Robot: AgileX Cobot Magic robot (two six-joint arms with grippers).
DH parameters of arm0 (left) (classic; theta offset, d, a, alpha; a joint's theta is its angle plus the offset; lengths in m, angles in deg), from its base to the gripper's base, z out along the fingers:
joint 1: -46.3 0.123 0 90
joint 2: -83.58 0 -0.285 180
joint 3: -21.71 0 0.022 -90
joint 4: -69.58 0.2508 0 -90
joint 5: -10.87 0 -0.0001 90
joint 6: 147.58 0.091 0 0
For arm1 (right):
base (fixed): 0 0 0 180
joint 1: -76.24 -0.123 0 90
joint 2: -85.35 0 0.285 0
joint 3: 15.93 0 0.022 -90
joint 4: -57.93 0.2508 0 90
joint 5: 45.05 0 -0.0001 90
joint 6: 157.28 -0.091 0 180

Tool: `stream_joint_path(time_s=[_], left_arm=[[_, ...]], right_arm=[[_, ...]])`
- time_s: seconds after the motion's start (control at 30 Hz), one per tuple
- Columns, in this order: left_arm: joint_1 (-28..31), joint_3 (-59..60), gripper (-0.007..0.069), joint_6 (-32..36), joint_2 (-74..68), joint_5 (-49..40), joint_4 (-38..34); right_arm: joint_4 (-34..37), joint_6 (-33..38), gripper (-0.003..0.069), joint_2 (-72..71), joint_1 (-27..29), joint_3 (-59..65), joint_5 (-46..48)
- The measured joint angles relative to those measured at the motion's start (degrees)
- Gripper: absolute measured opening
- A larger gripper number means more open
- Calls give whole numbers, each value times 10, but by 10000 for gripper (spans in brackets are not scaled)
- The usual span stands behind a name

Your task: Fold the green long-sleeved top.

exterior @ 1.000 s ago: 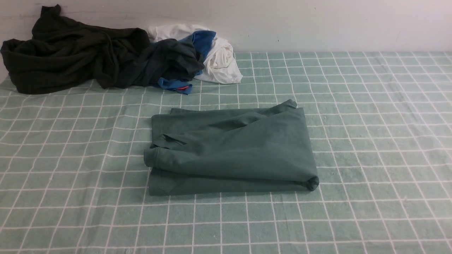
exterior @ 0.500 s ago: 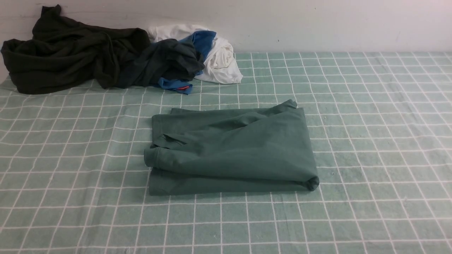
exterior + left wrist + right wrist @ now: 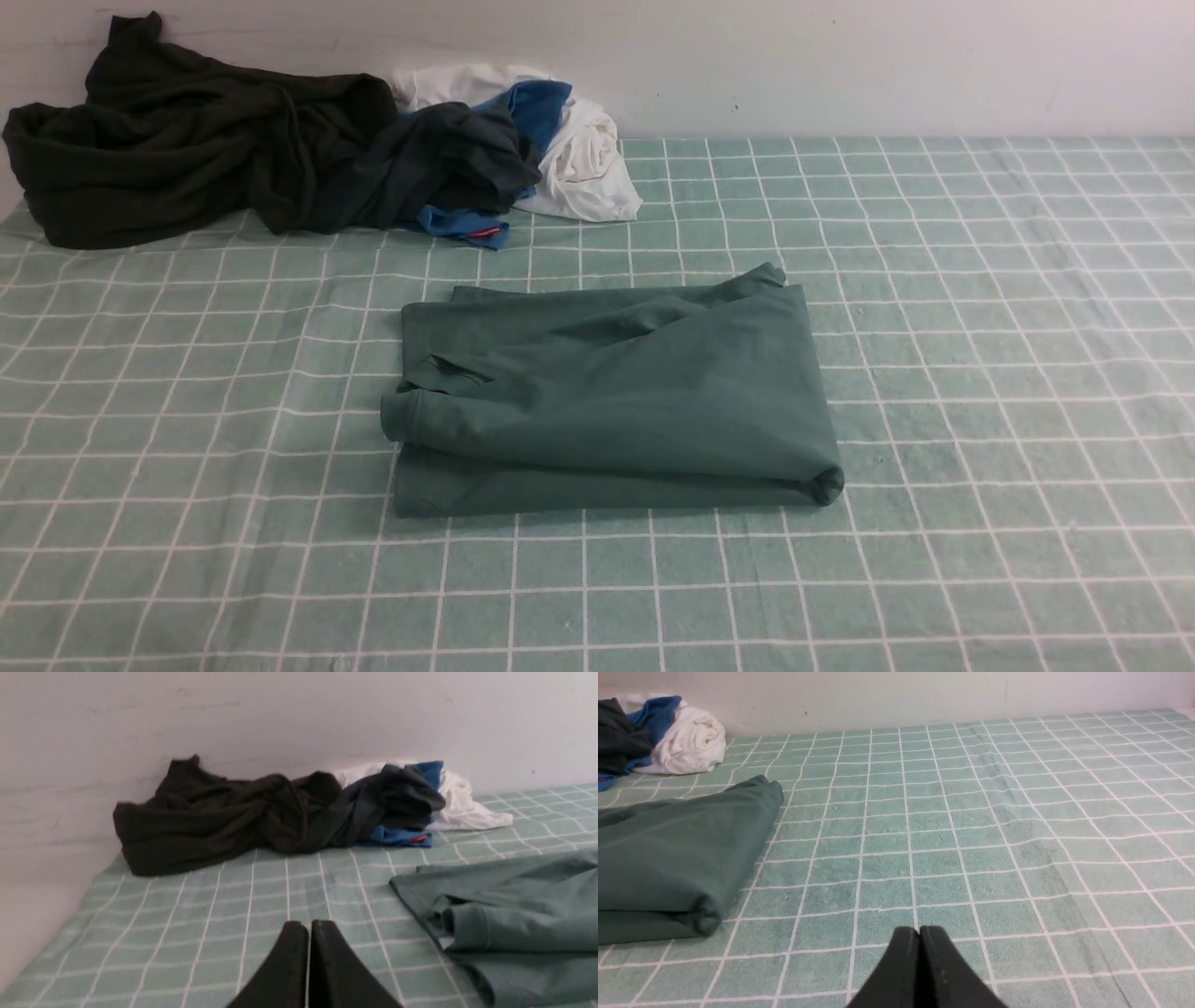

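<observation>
The front camera sits high on the robot's side and looks forward and down across the pale green grid-checked cloth to the white back wall, taking in neither arm. The left wrist camera rides low, close behind its closed black fingers, facing that wall; ahead of the fingertips lies the heap of dark, blue and white clothes. The right wrist camera, likewise low behind its closed black fingers, looks over open cloth. All three views share the folded sage-green knit top: its left end beside the left fingers, its right end beside the right ones.
</observation>
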Motion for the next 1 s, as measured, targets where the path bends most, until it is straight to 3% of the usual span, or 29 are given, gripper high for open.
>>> stream_joint_path(time_s=[0.37,1.0], left_arm=[[31,22,-3,-21,7,-102,1],[31,20,-3,-23,7,-112,0]], right_arm=[[0,0,-14,0,0,0,0],[0,0,-14,0,0,0,0]])
